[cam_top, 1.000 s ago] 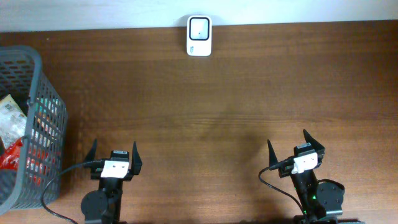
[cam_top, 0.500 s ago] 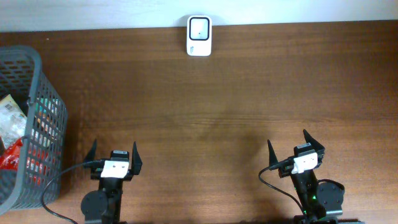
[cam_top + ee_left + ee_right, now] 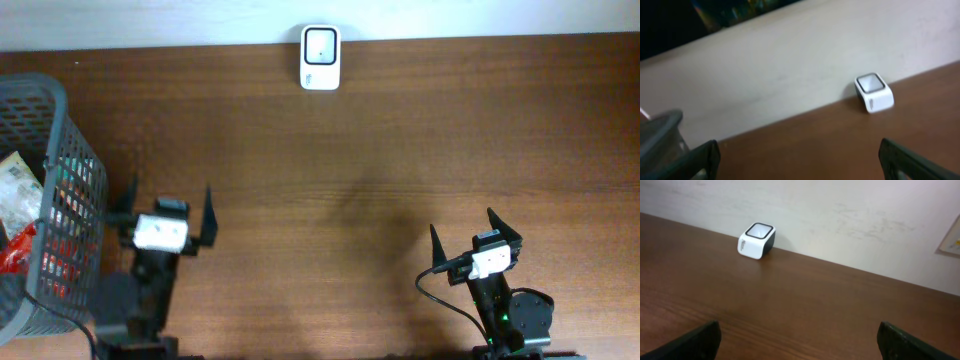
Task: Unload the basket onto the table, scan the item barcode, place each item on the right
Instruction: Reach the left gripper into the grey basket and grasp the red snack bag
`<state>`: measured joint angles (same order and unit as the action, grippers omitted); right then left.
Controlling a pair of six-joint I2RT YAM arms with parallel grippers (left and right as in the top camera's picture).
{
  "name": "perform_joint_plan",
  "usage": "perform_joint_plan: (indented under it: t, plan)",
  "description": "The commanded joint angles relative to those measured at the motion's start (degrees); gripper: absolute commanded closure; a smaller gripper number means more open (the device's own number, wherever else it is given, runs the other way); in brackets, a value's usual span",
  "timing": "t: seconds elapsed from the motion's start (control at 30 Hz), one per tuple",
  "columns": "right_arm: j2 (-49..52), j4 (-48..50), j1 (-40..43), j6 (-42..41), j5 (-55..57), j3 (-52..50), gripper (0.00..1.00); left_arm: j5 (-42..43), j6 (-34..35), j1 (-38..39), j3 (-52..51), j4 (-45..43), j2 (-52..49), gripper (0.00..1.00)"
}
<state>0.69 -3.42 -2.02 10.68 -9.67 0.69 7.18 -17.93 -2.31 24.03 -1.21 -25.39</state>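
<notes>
The left gripper (image 3: 168, 200) is held above the tabletop (image 3: 400, 130) with its jaws spread wide and nothing between them. A grey mesh basket (image 3: 70, 150) is seen just to the left of this gripper, its wall close beside the outer finger; whether the two touch cannot be told. Inside the basket, on the far side of that wall from the gripper, a red packet (image 3: 12, 255) and a pale packet (image 3: 15, 178) are seen lying; no barcode can be made out on either. The white scanner (image 3: 320, 45) is placed well ahead of the left gripper and off to its right, at the far edge of the tabletop against the wall.

The right gripper (image 3: 463, 228) is likewise held wide apart and empty, well above bare wood. From it, the scanner is seen well ahead and to the left.
</notes>
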Motion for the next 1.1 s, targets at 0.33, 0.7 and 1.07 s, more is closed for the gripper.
perform_joint_plan:
  t: [0.33, 0.7, 1.07]
  plan:
    - [-0.48, -0.28, -0.48, -0.46, 0.48, -0.37, 0.02, 10.19, 0.76, 0.44, 76.72, 57.13, -51.84, 0.01]
    - [-0.33, -0.28, -0.48, -0.46, 0.48, -0.37, 0.02, -2.89, 29.86, -13.31, 78.93, 54.97, -54.38, 0.1]
    - [-0.33, -0.28, -0.48, -0.44, 0.48, -0.37, 0.02, -14.99, 45.0, -43.34, 67.91, 65.57, -55.32, 0.04]
